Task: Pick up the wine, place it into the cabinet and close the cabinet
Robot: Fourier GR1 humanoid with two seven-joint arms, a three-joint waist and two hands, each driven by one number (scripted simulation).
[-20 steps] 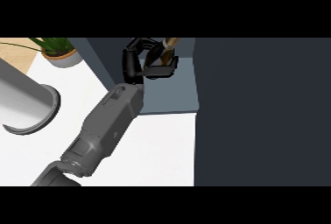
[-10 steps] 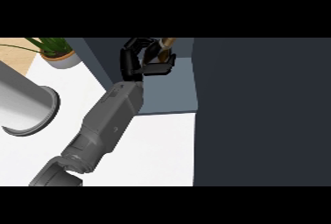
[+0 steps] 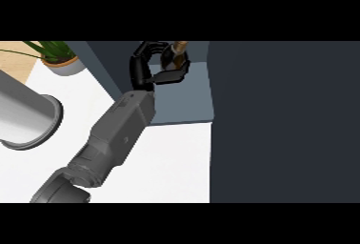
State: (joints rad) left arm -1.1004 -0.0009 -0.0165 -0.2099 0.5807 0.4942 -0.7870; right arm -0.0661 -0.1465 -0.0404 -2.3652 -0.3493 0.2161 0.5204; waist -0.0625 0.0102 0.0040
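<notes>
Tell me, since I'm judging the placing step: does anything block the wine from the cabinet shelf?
Nothing visible does. The hand is curled round the wine and holds it already over the shelf, inside the open cabinet. The dark door stands to the right, out of the way.

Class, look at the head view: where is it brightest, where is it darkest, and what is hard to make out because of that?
Head view: the white counter is brightest; the dark cabinet door at right is a flat, featureless mass; the black hand blends into the shaded cabinet interior, and the wine it curls round shows only as a brownish sliver.
</notes>
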